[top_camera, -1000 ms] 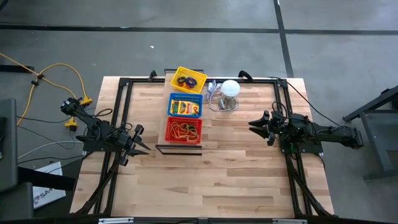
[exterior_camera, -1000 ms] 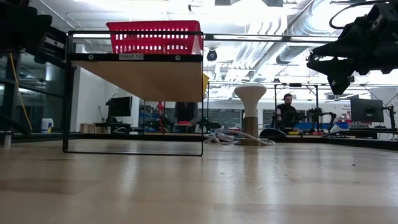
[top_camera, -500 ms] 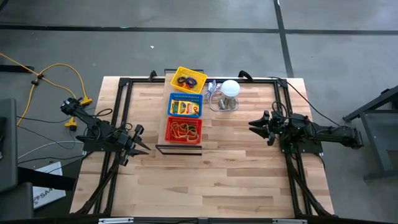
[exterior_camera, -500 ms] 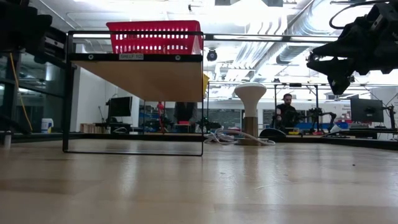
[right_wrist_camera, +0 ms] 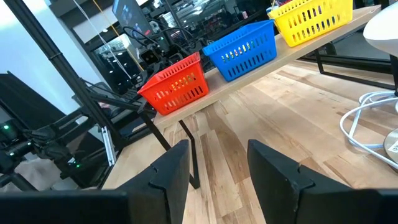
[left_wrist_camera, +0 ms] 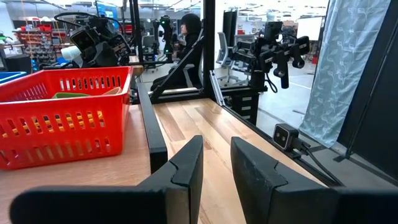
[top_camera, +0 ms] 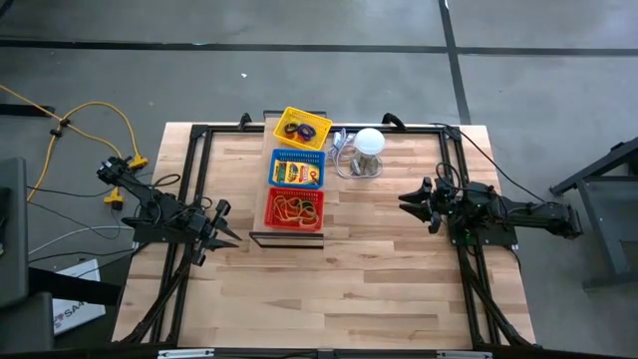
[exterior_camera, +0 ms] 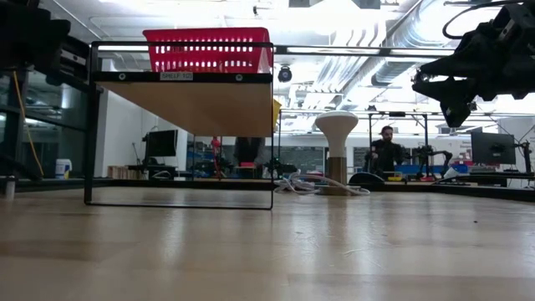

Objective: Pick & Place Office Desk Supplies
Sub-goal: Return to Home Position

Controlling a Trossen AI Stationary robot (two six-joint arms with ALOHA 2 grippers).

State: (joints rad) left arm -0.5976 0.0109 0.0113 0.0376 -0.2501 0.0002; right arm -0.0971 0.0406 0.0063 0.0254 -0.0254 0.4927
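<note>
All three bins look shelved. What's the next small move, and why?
Probably only ease both arms into their rest pose; no more picking seems needed. The red bin, blue bin and yellow bin sit in a row on the shelf, and the left gripper and right gripper are open, holding nothing.

Three plastic mesh bins: one red bin (right_wrist_camera: pixel 177 90), one blue bin (right_wrist_camera: pixel 245 46), one yellow bin (right_wrist_camera: pixel 314 18). One pale wooden shelf board (exterior_camera: pixel 201 107). One white ball-like object with grey cable (top_camera: pixel 370 141). Two dark robot arms: left arm (top_camera: pixel 159 211), right arm (top_camera: pixel 498 213). One wooden bench (top_camera: pixel 339 289). At least two people in the room beyond. Thin rubber bands (top_camera: pixel 297 207) in the red bin: too tangled to count.
</note>
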